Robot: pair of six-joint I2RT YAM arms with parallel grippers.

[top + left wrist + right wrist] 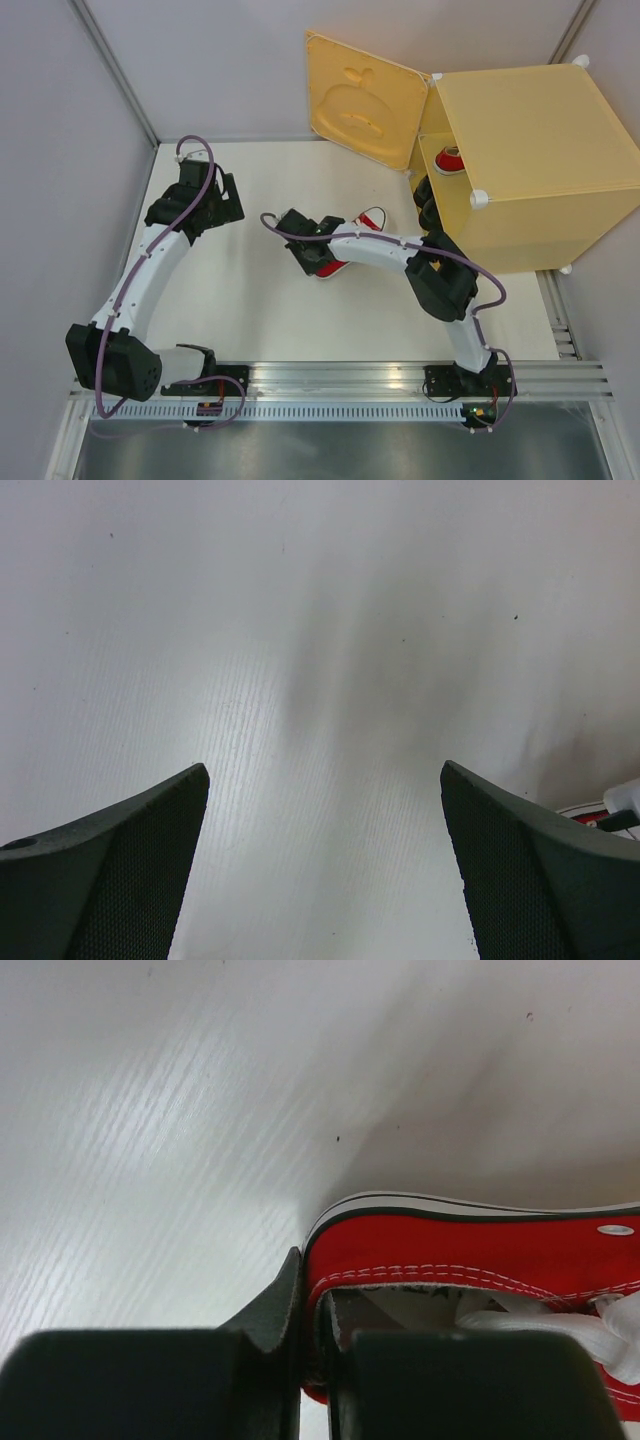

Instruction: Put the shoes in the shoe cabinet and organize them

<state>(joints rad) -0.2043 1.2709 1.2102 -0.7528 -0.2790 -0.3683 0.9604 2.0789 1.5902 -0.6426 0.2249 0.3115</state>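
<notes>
Right wrist view: the right gripper (312, 1345) pinches the canvas wall of a red sneaker (480, 1250), one finger inside the shoe and one outside. That sneaker lies mid-table, near the shoe cabinet (530, 150) at the far right corner, where the other red sneaker (450, 160) sits inside. The left gripper (325, 790) hangs with jaws wide over bare table (250, 630).

Overhead camera; wrist cameras low over table (260, 300), right at red sneaker (450, 1248).
</notes>
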